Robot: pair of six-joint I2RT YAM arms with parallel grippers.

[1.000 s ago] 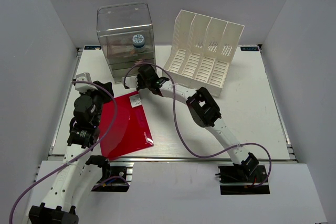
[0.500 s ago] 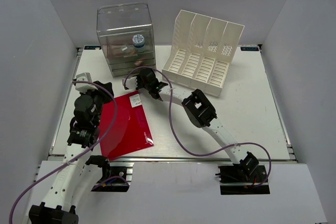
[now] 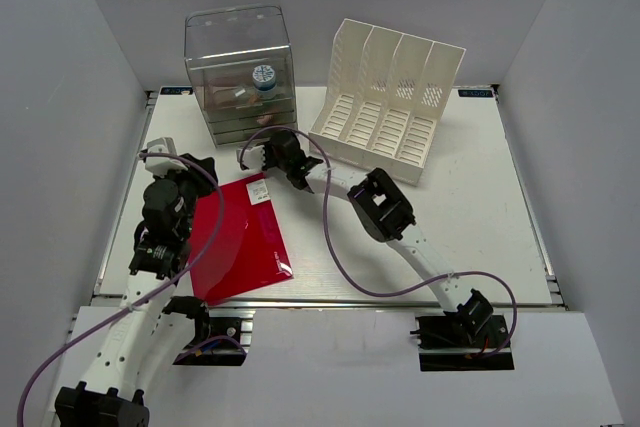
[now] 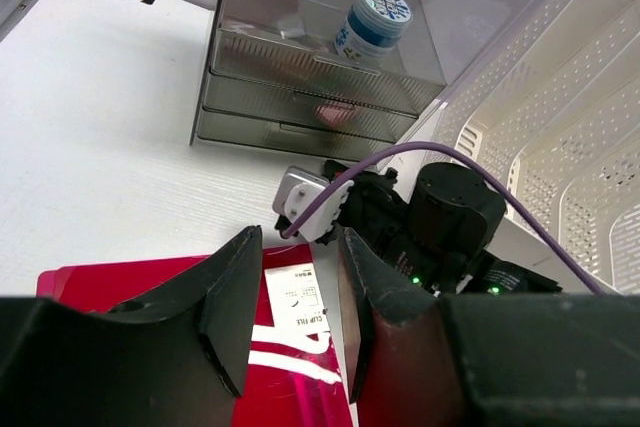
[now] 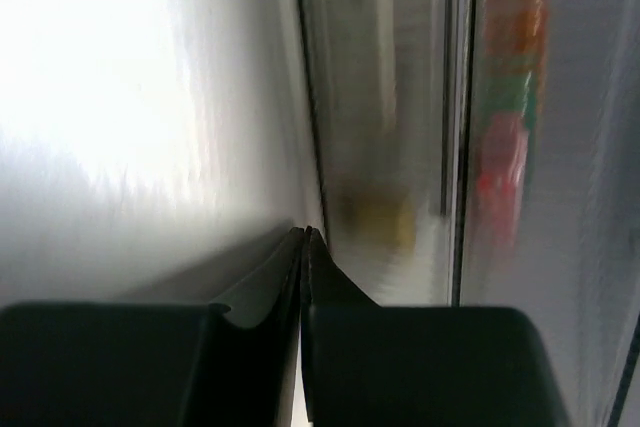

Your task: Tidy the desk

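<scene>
On the white desk (image 3: 470, 197) a red clip file (image 3: 245, 242) lies flat at the front left, its white label (image 4: 298, 299) toward the back. My left gripper (image 4: 298, 239) hovers high near the file's back edge, jaws open, with only the label showing in the gap. At the left arm's end in the top view the left gripper (image 3: 203, 161) sits by the file's left edge. My right gripper (image 5: 303, 233) is shut and empty, its tips at the foot of the clear drawer box (image 3: 238, 77). Seen from above, the right gripper (image 3: 250, 155) reaches in front of the lowest drawer.
A white slotted file rack (image 3: 390, 97) leans at the back centre, just right of the drawer box (image 4: 310, 57). A blue-capped bottle (image 4: 372, 17) stands inside the box, with a pink item (image 4: 335, 112) in a drawer. The right arm (image 3: 380, 207) stretches diagonally across the middle.
The right arm has shifted slightly left and toward the drawer box, gripper still shut. The left arm and the red file have stayed put.
</scene>
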